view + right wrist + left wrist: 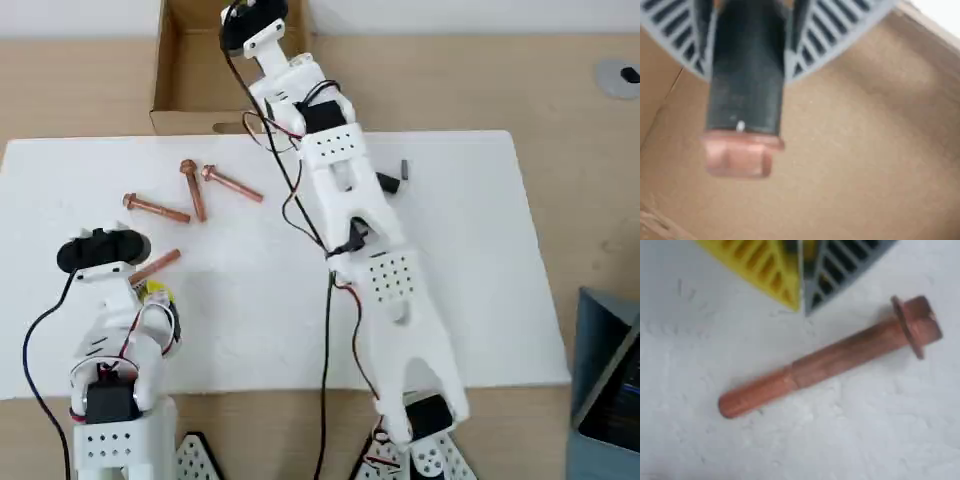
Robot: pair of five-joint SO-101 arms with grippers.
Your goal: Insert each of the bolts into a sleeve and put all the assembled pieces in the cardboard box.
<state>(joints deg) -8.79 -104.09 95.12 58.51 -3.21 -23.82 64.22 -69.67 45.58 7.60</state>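
We see the right gripper [747, 35] clamped on a black sleeve [745, 85], with a copper bolt head [740, 155] sticking out of the sleeve's end. This assembled piece hangs inside the cardboard box [875, 150], over its floor; we cannot tell whether it touches. In the high view the right arm stretches across the white mat [470, 300] to the box, which stands on the counter [570, 120] at the mat's far edge.

The left gripper [801, 302] has its yellow and grey fingers brought together on nothing, their tips just beside a bare copper bolt [825, 365] lying flat on the mat. Three more bolts [192, 190] lie loose in a cluster between the left arm and the box, well apart from both grippers. A small dark piece [388, 183] lies on the mat just beside the right arm.
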